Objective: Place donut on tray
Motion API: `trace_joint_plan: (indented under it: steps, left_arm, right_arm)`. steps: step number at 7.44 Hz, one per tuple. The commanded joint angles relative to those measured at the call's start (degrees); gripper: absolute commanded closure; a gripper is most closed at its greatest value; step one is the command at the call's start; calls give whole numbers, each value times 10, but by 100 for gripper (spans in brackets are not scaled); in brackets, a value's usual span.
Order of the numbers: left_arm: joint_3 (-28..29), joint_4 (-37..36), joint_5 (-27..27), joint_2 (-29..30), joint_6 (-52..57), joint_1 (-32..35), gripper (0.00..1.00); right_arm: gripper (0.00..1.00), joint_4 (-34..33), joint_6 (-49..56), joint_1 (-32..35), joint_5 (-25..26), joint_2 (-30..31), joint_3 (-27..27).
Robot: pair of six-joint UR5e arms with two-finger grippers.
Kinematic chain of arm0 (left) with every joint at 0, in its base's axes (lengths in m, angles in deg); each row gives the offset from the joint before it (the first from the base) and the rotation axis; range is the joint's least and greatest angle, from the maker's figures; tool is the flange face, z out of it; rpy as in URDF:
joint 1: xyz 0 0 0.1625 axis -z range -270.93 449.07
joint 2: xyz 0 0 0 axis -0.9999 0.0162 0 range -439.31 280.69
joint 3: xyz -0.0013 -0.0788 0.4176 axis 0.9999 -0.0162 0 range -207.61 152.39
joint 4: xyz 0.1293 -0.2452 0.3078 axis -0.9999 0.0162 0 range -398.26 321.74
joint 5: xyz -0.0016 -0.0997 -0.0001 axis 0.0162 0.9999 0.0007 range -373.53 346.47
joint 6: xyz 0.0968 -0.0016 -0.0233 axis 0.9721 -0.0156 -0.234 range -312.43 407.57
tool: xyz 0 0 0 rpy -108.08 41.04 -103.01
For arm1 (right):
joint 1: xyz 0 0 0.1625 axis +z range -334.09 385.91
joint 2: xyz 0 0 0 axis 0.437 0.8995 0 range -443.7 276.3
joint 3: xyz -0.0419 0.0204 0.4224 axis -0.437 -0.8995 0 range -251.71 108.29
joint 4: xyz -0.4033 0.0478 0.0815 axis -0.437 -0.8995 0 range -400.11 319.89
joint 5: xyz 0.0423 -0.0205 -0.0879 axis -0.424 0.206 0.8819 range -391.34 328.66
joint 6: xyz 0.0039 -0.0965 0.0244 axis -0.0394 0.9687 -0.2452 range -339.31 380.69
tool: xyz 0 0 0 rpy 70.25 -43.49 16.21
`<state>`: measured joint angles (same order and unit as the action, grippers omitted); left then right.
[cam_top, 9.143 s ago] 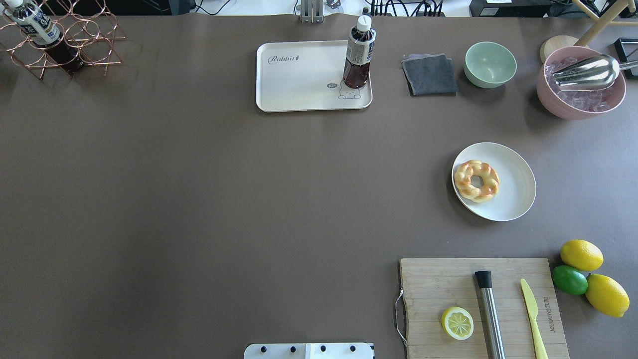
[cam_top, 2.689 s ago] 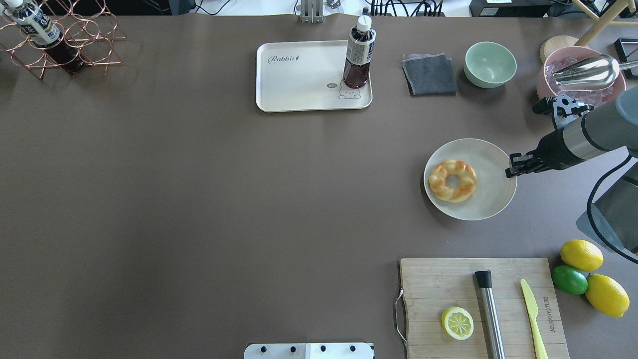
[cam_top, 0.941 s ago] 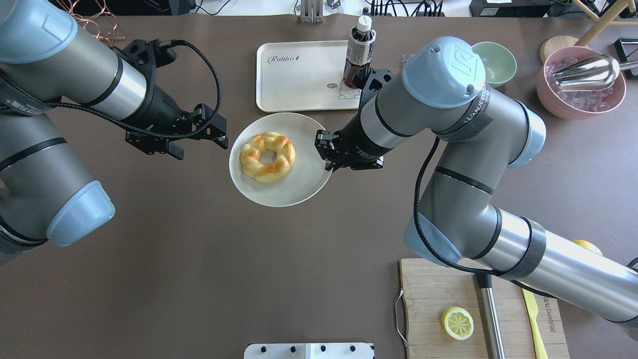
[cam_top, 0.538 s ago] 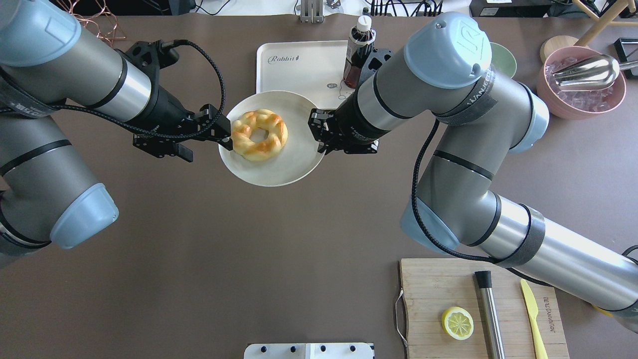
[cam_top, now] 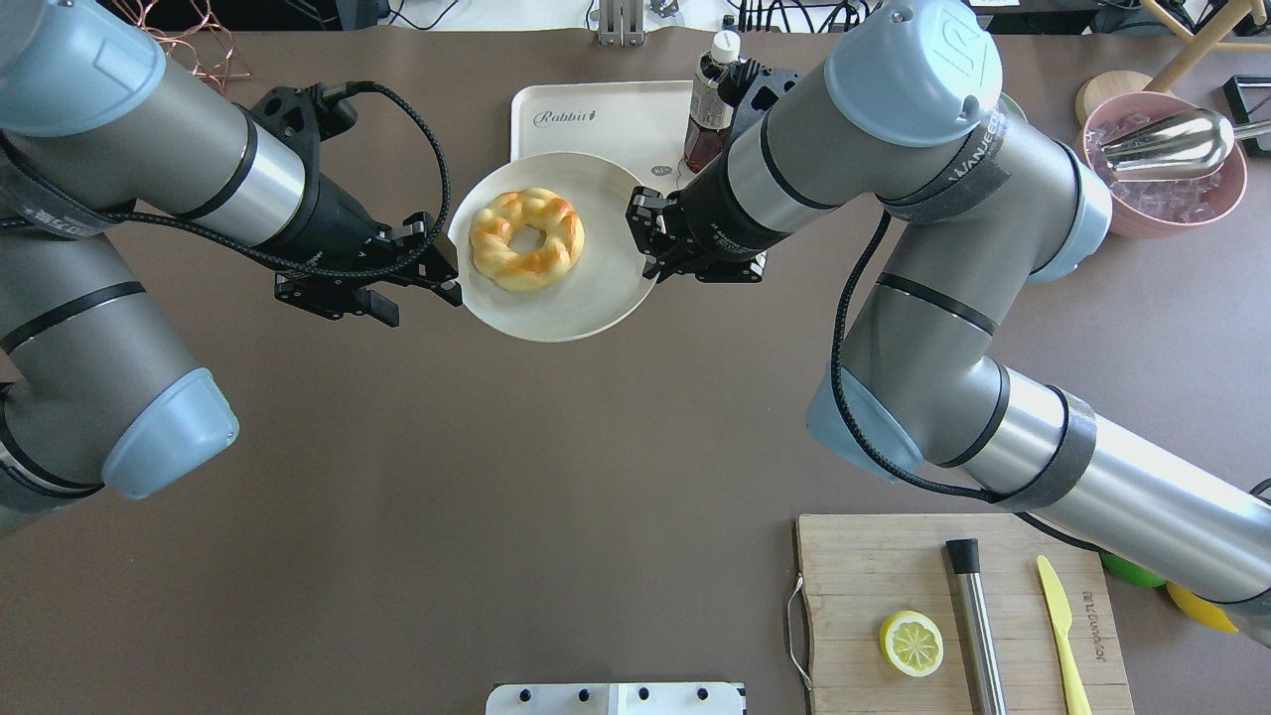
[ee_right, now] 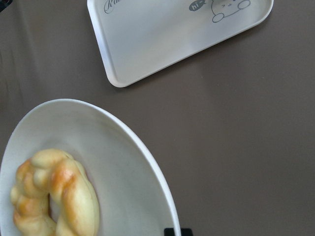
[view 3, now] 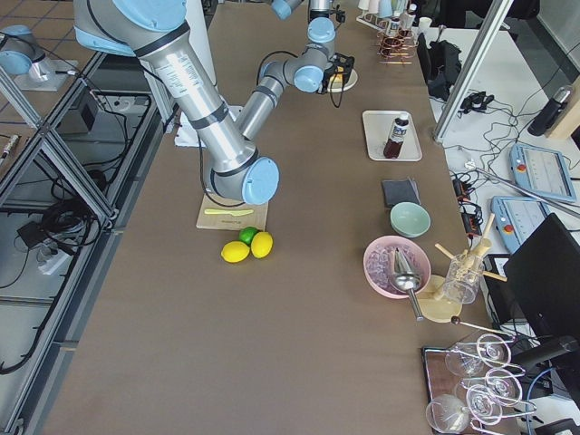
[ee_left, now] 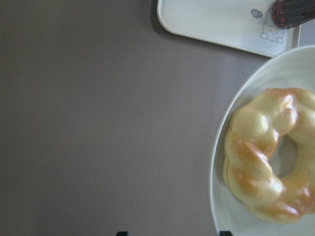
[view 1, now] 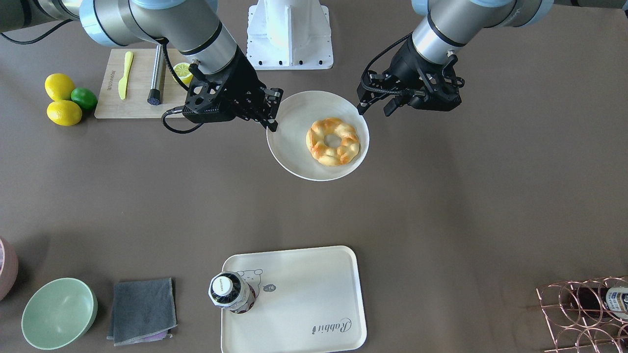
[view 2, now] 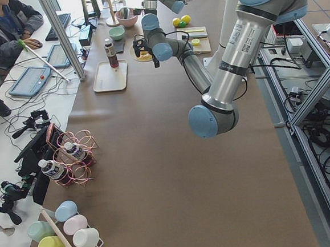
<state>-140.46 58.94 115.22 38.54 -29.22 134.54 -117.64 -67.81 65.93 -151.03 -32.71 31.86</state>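
The right pincer (cam_top: pixel 647 246) pinches the rim of the round plate (cam_top: pixel 566 313), apparently holding it above the tabletop with the donut (cam_top: pixel 526 239) lying flat on it. The left pincer (cam_top: pixel 452 278), fingers spread, sits at the opposite rim, probably to grip the plate. The tray (cam_top: pixel 596 119) lies midway along the far edge.

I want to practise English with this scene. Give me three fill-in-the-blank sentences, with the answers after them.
A twisted ____ lies on the round white plate. On the tray stands one dark ____. The lemon half lies on the wooden cutting ____.
Missing words: donut; bottle; board.
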Motion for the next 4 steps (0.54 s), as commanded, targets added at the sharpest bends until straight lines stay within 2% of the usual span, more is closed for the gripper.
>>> trace_joint_plan:
  steps: [1,4]
  left_arm:
    - [0,1,-1,2,-13,-7,32]
    - [0,0,-1,1,-14,-7,41]
  right_arm:
    - [100,15,-17,-2,0,0,-3]
    - [100,16,-27,-6,-6,1,12]
